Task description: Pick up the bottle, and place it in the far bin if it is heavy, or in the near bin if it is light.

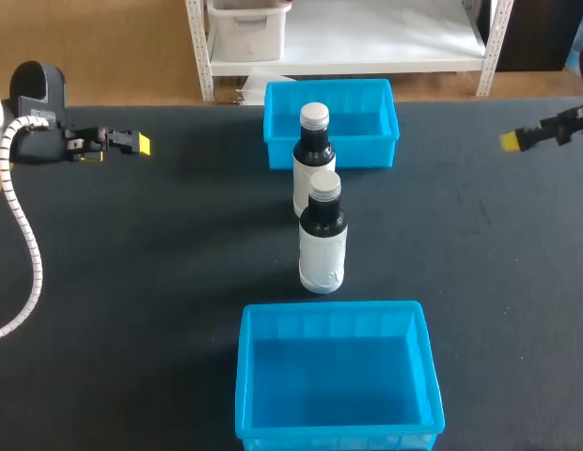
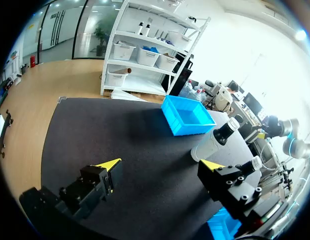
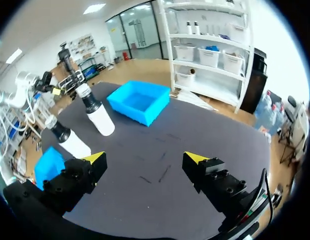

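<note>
Two bottles stand upright in the middle of the dark surface (image 1: 160, 263), one behind the other on a line between the bins. Each has dark contents, a white label and a pale cap. The nearer bottle (image 1: 322, 246) is a little way back from the near bin (image 1: 331, 307), a blue tub at the middle of the surface's front edge, with a strip of surface between them. The farther bottle (image 1: 312, 150) is close behind the nearer one and just in front of the far bin (image 1: 378, 150), so it stands between the nearer bottle and that bin. It does not touch the bin's front wall. The far bin is another blue tub at the middle of the back edge.

Both arms are well out to the sides. The left pincer (image 1: 132, 143) hangs near the back left corner, pointing in towards the bottles, and its wrist view shows the yellow-tipped fingers spread wide. The right pincer (image 1: 512, 140) sits near the back right corner, also well apart from the bottles, with its fingers just as wide. A white coiled cable (image 1: 23, 254) droops from the left arm along the surface's left edge.
</note>
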Controlling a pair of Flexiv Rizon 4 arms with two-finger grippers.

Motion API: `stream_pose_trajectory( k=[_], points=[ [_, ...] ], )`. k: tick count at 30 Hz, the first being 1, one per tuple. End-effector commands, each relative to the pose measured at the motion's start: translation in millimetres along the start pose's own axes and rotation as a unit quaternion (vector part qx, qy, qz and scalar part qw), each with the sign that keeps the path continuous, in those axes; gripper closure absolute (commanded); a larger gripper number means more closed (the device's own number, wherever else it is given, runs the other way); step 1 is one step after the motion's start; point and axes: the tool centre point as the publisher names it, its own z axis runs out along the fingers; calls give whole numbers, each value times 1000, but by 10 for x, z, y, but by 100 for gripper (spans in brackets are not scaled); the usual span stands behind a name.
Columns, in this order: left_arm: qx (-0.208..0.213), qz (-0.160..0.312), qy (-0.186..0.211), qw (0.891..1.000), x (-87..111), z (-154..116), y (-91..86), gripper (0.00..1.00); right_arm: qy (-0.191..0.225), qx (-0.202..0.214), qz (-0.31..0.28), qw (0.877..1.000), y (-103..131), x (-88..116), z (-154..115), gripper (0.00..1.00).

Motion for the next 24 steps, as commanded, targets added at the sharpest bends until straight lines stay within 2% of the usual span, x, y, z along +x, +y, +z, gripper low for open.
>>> stream_pose_trajectory(
  k=[1, 20, 24],
  points=[
    [0, 0, 0, 1000, 0, 0, 0, 0, 38, -213, -158, 963, -81, -21, -28, 0],
    [0, 0, 0, 1000, 0, 0, 0, 0, 38, -213, -158, 963, -81, -21, -28, 0],
    [0, 0, 0, 1000, 0, 0, 0, 0, 18, -222, -229, 948, 58, 21, 48, 0]
  ],
)
